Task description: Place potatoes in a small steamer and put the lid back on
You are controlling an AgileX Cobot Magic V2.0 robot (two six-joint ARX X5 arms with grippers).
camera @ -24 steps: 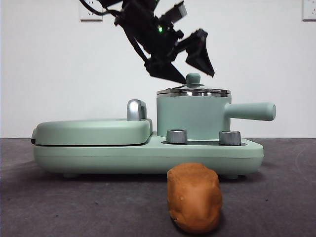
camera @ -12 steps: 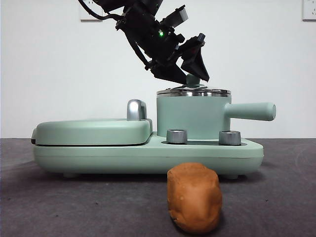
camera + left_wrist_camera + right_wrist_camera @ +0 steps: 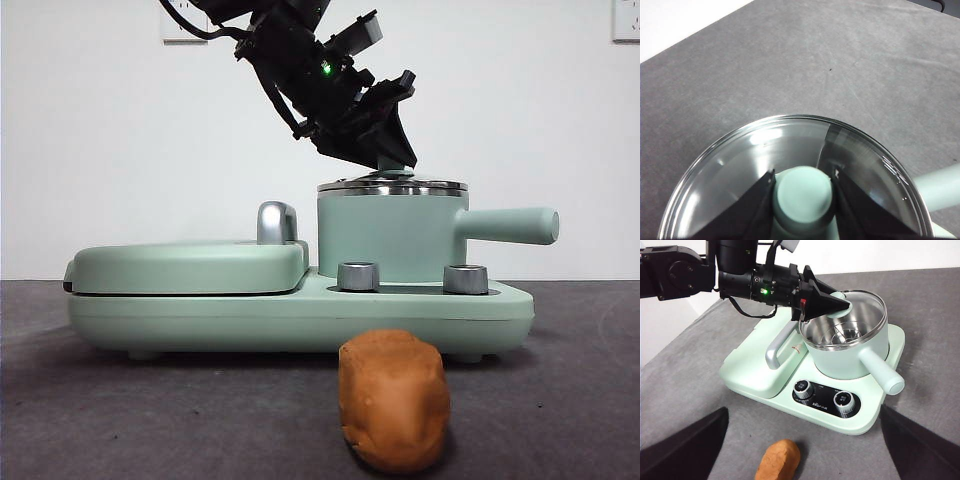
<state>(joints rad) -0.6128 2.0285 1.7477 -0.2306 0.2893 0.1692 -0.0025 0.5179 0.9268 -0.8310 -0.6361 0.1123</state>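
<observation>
Pinching the knob (image 3: 804, 194) of the lid (image 3: 790, 150), the left gripper (image 3: 385, 150) reaches down at a slant from the upper left, fingers (image 3: 752, 212) pressed to either side of the knob, plainly so as to lift the glass clear. Seated yet on the chrome rim of the small steamer (image 3: 392, 240), which stands at the right of the green cooker base (image 3: 300, 315), beside the flat griddle cover (image 3: 185, 265) on the left. Needed off first, since no way in for the food with the pot covered. Lying on the bench (image 3: 120, 420) in front of the base, near the camera and well apart from the pot, the potato (image 3: 393, 398), untouched. Waiting high and back over the near bench, the right gripper (image 3: 800, 450), fingers spread wide and holding nothing, likely kept ready above the potato for the pick once the pot stands open.
</observation>
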